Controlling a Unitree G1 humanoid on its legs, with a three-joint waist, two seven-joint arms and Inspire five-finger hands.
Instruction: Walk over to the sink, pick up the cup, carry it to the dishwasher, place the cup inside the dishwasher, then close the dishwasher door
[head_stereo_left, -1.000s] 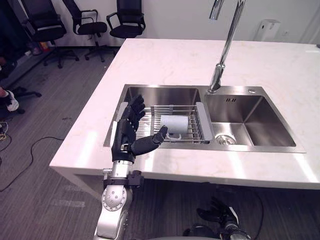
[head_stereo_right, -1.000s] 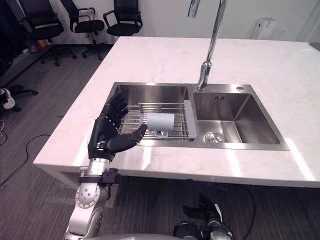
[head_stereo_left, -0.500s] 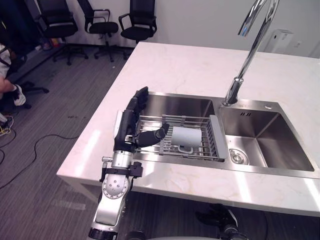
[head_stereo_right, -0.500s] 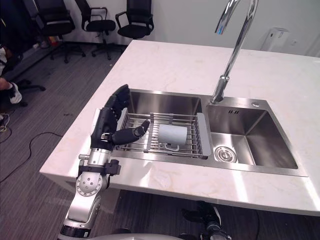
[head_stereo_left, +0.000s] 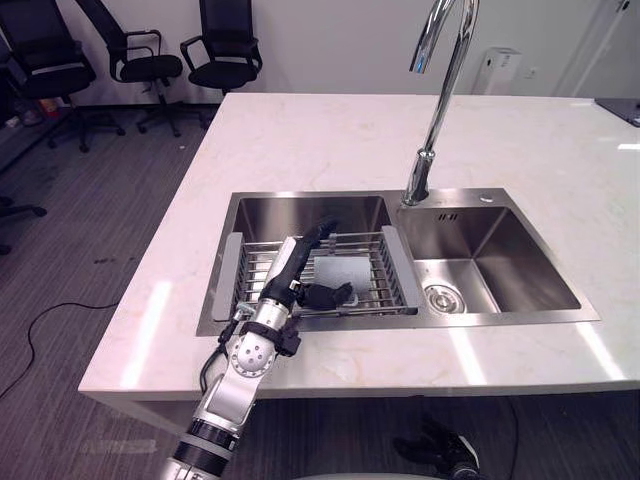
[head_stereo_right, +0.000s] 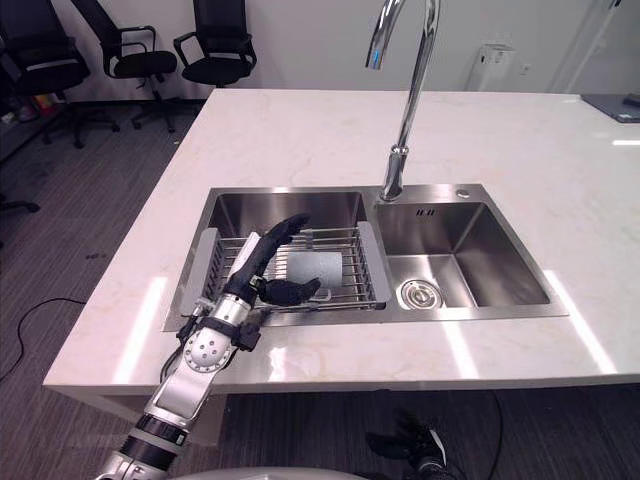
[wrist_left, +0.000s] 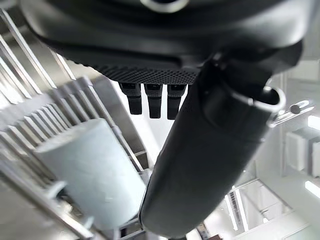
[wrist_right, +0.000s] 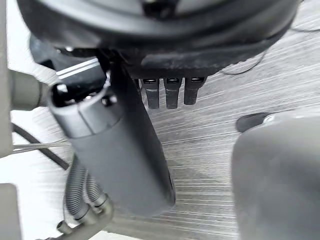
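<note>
A pale grey-blue cup (head_stereo_left: 343, 271) lies on its side on a wire rack (head_stereo_left: 226, 278) across the sink's left basin. My left hand (head_stereo_left: 288, 270) reaches over the rack from the near side, open. Its straight fingers slant above the cup's left end and its thumb (head_stereo_left: 326, 295) lies along the cup's near side. The left wrist view has the cup (wrist_left: 87, 170) just past the thumb (wrist_left: 210, 150), with the fingers (wrist_left: 154, 102) straight beyond it. Whether the hand touches the cup is unclear. My right hand (wrist_right: 122, 150) hangs open low over the floor (wrist_right: 215, 130).
The steel sink has an empty right basin (head_stereo_left: 495, 265) with a drain, and a tall curved faucet (head_stereo_left: 432, 110) behind the divider. White marble counter (head_stereo_left: 330, 130) surrounds it. Black office chairs (head_stereo_left: 220, 50) stand on the floor at the far left.
The camera has shifted. My left hand moved from the rack's left end rightward over the cup, leaning its fingers above it and bringing the thumb to the cup's near side.
</note>
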